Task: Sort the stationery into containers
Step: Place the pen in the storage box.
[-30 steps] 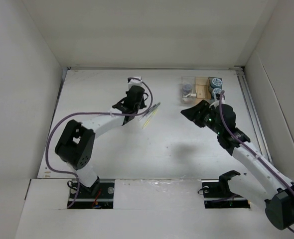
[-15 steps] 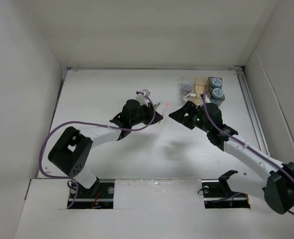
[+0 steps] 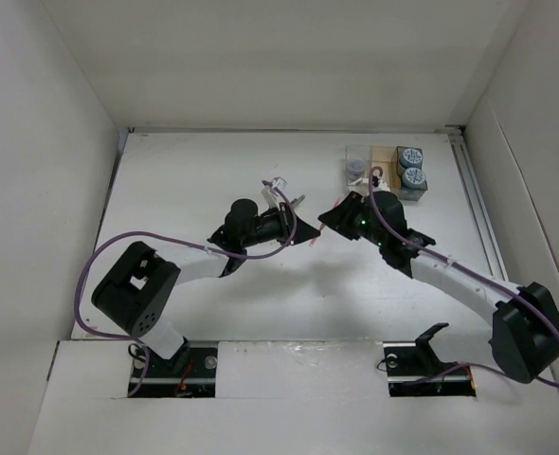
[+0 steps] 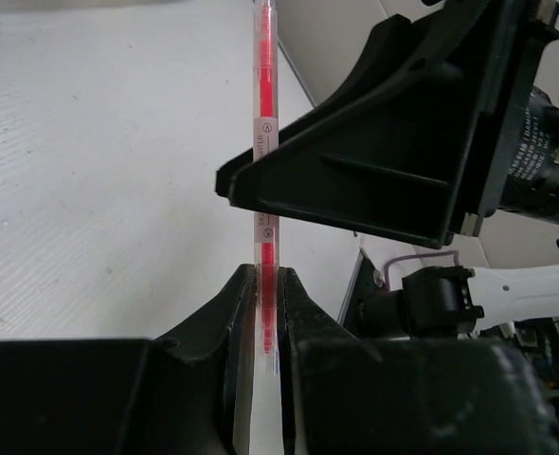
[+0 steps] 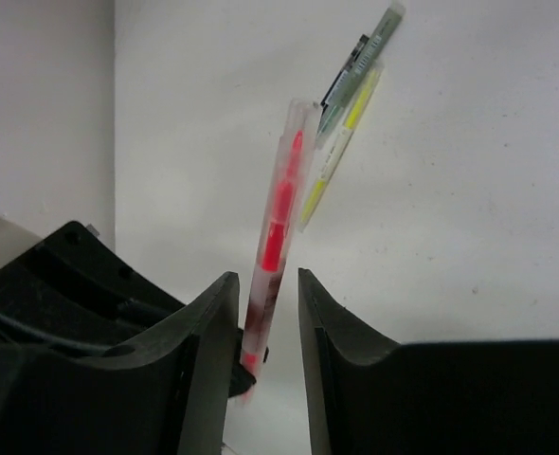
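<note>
The left fingers [image 4: 225, 313] were clamped on the lower end of one red pen [image 4: 263, 142], clear of the worktop [image 4: 90, 190]. The right fingers [image 5: 208, 322], narrowly parted, straddled it; contact was unclear. Beyond, in the upper right of the right wrist view, lay three pens, one yellow, one grey-green and one dark. At the overhead view's top right, the tray [image 3: 387, 159] held two rolls [image 3: 410, 155] and one pot [image 3: 355, 168].

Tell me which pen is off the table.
The red pen, held up by the left gripper; the yellow, grey-green and dark pens lie flat on the table.
</note>
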Tool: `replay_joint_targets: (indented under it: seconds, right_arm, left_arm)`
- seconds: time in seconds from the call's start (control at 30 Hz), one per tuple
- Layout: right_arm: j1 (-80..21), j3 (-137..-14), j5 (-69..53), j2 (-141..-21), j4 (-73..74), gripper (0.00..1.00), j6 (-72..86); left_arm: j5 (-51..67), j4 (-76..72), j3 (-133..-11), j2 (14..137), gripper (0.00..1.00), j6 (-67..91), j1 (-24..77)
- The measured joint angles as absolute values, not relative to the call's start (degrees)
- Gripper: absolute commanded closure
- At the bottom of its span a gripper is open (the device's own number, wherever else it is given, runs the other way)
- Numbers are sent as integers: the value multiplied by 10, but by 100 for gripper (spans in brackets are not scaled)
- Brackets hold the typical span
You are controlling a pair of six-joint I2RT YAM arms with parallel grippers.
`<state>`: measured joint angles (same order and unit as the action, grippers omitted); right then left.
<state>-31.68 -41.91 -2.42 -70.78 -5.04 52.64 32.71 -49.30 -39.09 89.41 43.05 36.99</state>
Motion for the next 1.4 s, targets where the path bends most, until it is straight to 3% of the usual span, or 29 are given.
replay_joint_targets:
  seconds: [0.13,0.2,0.3,0.33,0.37,0.63,1.0,1.13,1.17,1.3,1.4]
  right_arm:
    - [-322,-428,-16,-724,-59,80,529]
    - [-327,-432,-14,-726,-65,91,532]
    - [-332,-436,-6,-726,-66,95,531]
    - [-332,-438,-1,-726,-64,95,531]
    - [-332,-440,4,-727,-63,95,531]
    - [-294,-539,84,-748,13,97,497]
    - [-98,-677,227,-920,97,100,457]
    - [-86,-751,302,-1015,148,100,450]
    - [-86,-772,320,-1037,157,100,448]
    - [-89,-817,382,-1086,180,100,435]
    - [-93,-841,420,-1102,189,100,422]
  left_arm:
    - [339,-507,-389,895,92,436,370]
    - [341,-509,-389,896,79,436,370]
    - [347,-520,-389,898,50,438,370]
    - [348,-523,-388,898,32,437,370]
    - [349,-526,-387,898,1,433,370]
    - [315,-473,-386,873,0,396,370]
    - [169,-363,-375,764,0,345,370]
    - [168,-347,-374,766,18,338,370]
    - [174,-346,-374,770,28,336,370]
    - [187,-338,-374,786,38,333,370]
    - [186,-330,-374,787,38,332,370]
